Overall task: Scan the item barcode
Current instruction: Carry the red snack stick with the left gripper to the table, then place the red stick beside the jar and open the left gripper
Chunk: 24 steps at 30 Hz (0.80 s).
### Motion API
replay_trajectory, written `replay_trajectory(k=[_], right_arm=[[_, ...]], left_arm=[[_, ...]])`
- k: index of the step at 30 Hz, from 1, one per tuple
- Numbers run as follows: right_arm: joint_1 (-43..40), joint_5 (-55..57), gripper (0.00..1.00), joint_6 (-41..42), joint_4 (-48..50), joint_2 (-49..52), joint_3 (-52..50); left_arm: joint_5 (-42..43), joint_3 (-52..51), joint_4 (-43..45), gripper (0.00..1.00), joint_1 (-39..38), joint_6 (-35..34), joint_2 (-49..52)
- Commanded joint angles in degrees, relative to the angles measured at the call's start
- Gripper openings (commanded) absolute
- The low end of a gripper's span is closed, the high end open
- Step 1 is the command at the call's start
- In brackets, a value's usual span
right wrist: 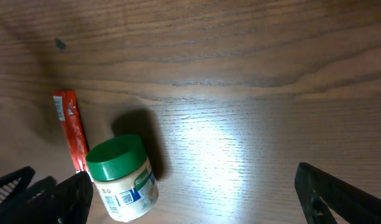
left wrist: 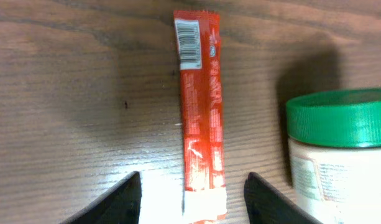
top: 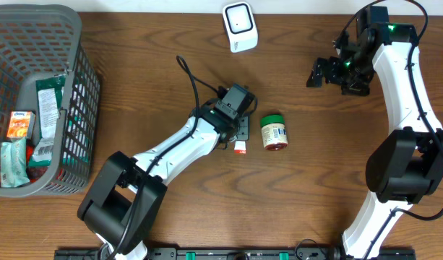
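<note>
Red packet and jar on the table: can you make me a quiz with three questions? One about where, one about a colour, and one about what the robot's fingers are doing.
1. Where is the red packet?
A. In the basket.
B. Flat on the table, between the left fingers.
C. On a shelf.

2. What colour is the jar's lid?
A. Green.
B. Blue.
C. Yellow.

3. What are the left fingers doing?
A. Squeezing the packet.
B. Holding the jar.
C. Standing apart, touching nothing.

Answers:
1 B: the left wrist view shows it lying on the wood with a finger at each side.
2 A: the lid is bright green in both wrist views.
3 C: bare table shows between each finger and the packet.
</note>
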Motion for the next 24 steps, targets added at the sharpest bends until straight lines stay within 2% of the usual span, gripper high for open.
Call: replay_trajectory(k=[1, 2, 7, 10, 11, 12, 13, 18, 22, 24], right_arm=[[-0.3, -0.2, 0.99, -0.1, 0.0, -0.1, 1.0], [-0.3, -0.2, 0.99, -0.1, 0.0, -0.1, 1.0], [-0.3, -0.2, 0.99, -0.1, 0.0, -0.1, 1.0], [-0.3, -0.2, 0.99, -0.1, 0.0, -0.1, 1.0], [-0.3, -0.2, 0.99, -0.1, 0.0, -0.1, 1.0], [-0.3, -0.2, 0.99, -0.1, 0.0, -0.1, 1.0], [-0.3, -0.2, 0.99, -0.1, 0.0, -0.1, 1.0], [-0.3, -0.2, 0.99, -0.1, 0.0, -0.1, 1.0], [-0.3, -0.2, 0.99, -0.1, 0.0, -0.1, 1.0], [-0.3, -0.3, 0.99, -0.1, 0.0, -0.1, 1.0]], left_arm=[[-0.7, 4.9, -1.8, 0.26, 0.0, 2.5, 0.1], [-0.7, 4.9, -2.4, 0.08, 0.0, 2.5, 0.2], [-0.7, 5.5, -5.9, 0.08, 0.3, 4.5, 0.0], [-0.7, 10.7, -12.4, 0.17, 2.4, 6.9, -0.9], [-0.8, 17.7, -19.8, 0.38, 5.0, 9.9, -1.0], [-0.8, 21.9, -24.2, 0.48, 6.7, 11.8, -1.0], [-0.9, 25.4, -27.5, 0.53, 8.4, 13.1, -1.0], [-3.3, 43.1, -41.9, 0.57, 20.2, 13.4, -1.2], [-3.3, 52.0, -46.9, 0.57, 31.2, 11.9, -2.6], [-3.3, 53.6, -47.6, 0.61, 36.9, 11.9, -4.1]])
